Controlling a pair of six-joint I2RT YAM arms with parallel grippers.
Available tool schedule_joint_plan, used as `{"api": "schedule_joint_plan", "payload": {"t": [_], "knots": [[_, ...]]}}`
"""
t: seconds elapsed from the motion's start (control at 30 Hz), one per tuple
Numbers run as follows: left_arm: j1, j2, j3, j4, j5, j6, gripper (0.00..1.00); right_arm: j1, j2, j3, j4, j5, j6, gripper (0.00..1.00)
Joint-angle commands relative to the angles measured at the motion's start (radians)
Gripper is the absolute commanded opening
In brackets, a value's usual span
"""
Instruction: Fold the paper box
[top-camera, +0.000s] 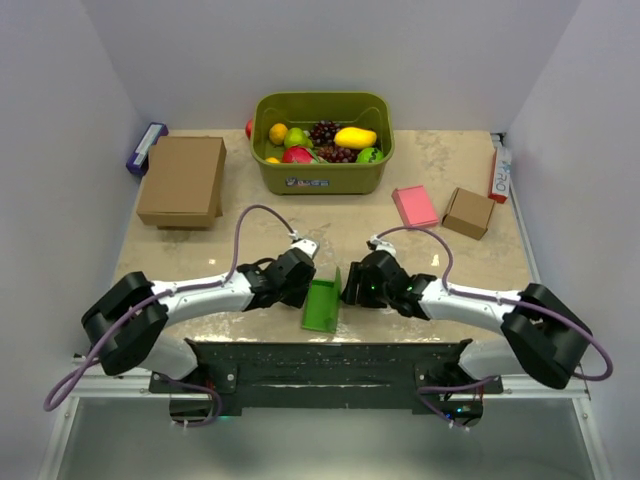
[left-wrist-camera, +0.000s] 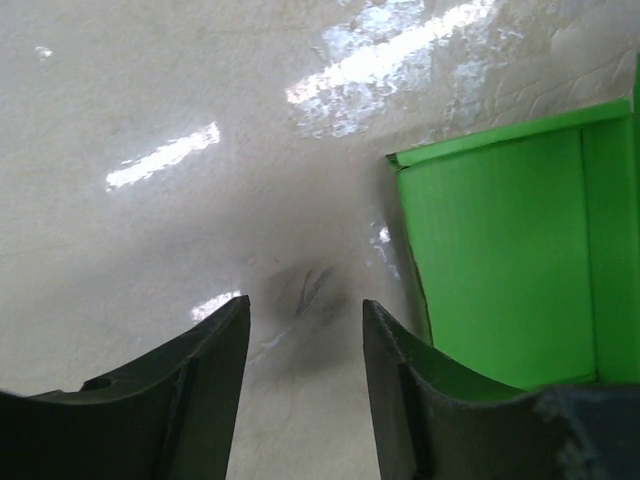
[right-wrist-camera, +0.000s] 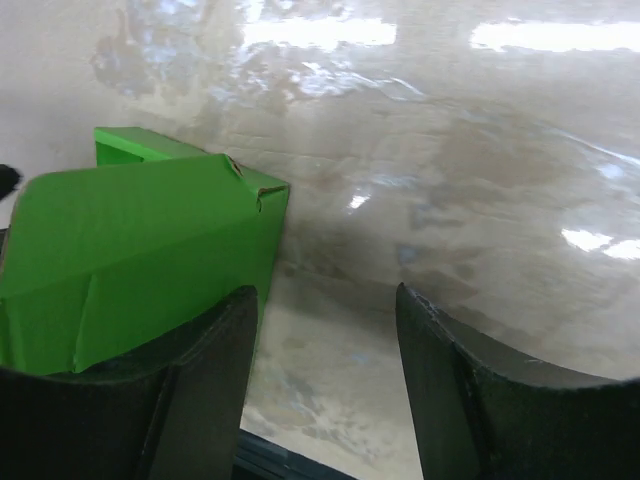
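The paper box (top-camera: 322, 305) sits on the tabletop (top-camera: 350, 228) close to its near edge, right between the 2 arms, a bright green piece with its walls partly standing. The left claw (top-camera: 301, 283) is just beside the box on its left; from the left wrist its 2 fingers (left-wrist-camera: 215, 350) are apart with only bare tabletop between them, and the green box (left-wrist-camera: 500, 260) shows its inner face beside the right-hand finger. The right claw (top-camera: 349, 285) is close on the other side; from its wrist the fingers (right-wrist-camera: 440, 350) also stand apart over bare surface, with the box (right-wrist-camera: 140, 250) by the left-hand finger, 1 top corner creased. I cannot tell whether either finger actually touches the card. At the back, in the middle, an olive-green bin (top-camera: 320, 178) holds fruit: an orange (top-camera: 278, 133), a green pear (top-camera: 297, 138), dark grapes (top-camera: 323, 130), a yellow mango (top-camera: 355, 137), a red apple (top-camera: 298, 155) and a green fruit (top-camera: 370, 155). A large brown cardboard box (top-camera: 182, 180) lies closed at the far left. To the right of the bin are a pink flat box (top-camera: 414, 206) and, beside it, a small brown box (top-camera: 468, 212), both closed.
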Motion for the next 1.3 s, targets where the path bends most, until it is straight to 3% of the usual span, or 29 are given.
{"api": "schedule_joint_plan", "payload": {"t": [0.0, 0.3, 0.57, 0.87, 1.07, 1.17, 1.27], "knots": [[0.004, 0.026, -0.001, 0.091, 0.079, 0.022, 0.51, 0.011, 0.081, 0.058, 0.127, -0.072, 0.019, 0.61], [0.001, -0.173, -0.128, 0.16, 0.174, -0.064, 0.52, 0.012, 0.339, 0.298, 0.234, -0.155, -0.048, 0.61], [0.003, -0.348, -0.165, 0.121, 0.13, -0.112, 0.7, -0.037, 0.453, 0.552, 0.118, -0.129, -0.157, 0.65], [0.01, -0.505, -0.083, -0.031, 0.083, -0.07, 0.91, -0.092, 0.165, 0.495, 0.043, 0.029, -0.329, 0.68], [0.05, -0.545, 0.092, -0.089, 0.204, 0.066, 1.0, -0.087, -0.148, 0.313, 0.064, -0.069, -0.368, 0.68], [0.113, -0.527, 0.206, -0.128, 0.272, 0.158, 1.0, -0.019, -0.207, 0.285, 0.012, -0.097, -0.389, 0.66], [0.222, -0.499, 0.253, -0.105, 0.394, 0.236, 1.0, 0.113, -0.164, 0.32, -0.091, 0.001, -0.415, 0.64]]}}
